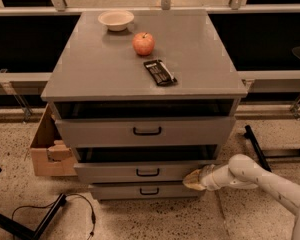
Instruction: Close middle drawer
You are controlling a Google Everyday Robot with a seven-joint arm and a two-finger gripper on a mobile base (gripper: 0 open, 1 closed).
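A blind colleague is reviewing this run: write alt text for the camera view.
The robot's tool sits at the right end of the middle drawer front on a grey cabinet, with that drawer slightly open. The top drawer is open too, and a bowl, an apple and a black packet lie on top.

Three grey drawers (146, 131), one bowl (116, 19), one apple (143, 43), one hand (192, 179) at middle drawer (115, 173)

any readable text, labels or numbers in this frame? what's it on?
None readable.
Dark packet on the cabinet top: markings too blurred to read.
Cardboard box beside the cabinet: no lettering shows.
Gripper, at the right end of the middle drawer front: no markings show.
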